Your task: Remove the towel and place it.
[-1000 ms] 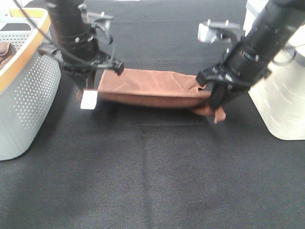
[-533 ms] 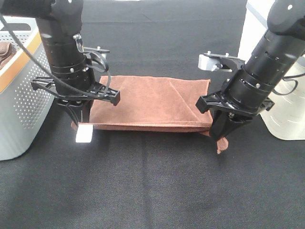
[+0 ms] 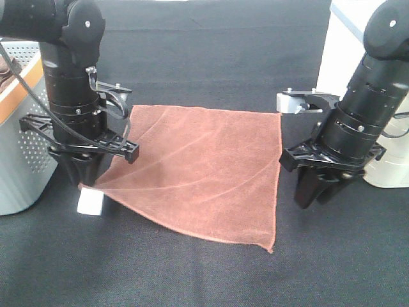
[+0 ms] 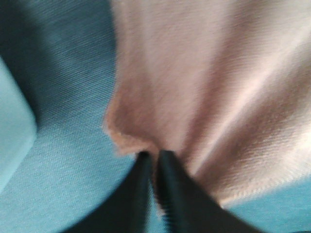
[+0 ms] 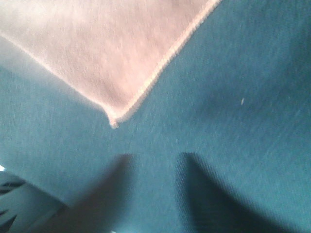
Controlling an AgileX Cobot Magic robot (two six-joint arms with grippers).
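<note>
The reddish-brown towel (image 3: 204,169) lies spread nearly flat on the black table cover, its stitched hem showing along the near edge. My left gripper (image 3: 86,182) is shut on the towel's near left corner, where the white tag (image 3: 91,203) hangs down. In the left wrist view the fingers (image 4: 167,184) pinch the towel (image 4: 209,87). My right gripper (image 3: 314,197) is open and empty, just right of the towel's right edge. In the right wrist view the open gripper (image 5: 153,187) hovers beside a free corner of the towel (image 5: 97,48).
A grey perforated basket (image 3: 25,150) with a wooden rim stands at the left, a darker brown cloth (image 3: 4,70) inside. A white container (image 3: 391,163) stands at the right behind my right arm. The black cover (image 3: 192,275) runs to the front edge.
Both arms moved towards the front and the folded towel opened out flat. My right gripper let go of its corner, which now lies on the table. The left still holds its corner.
</note>
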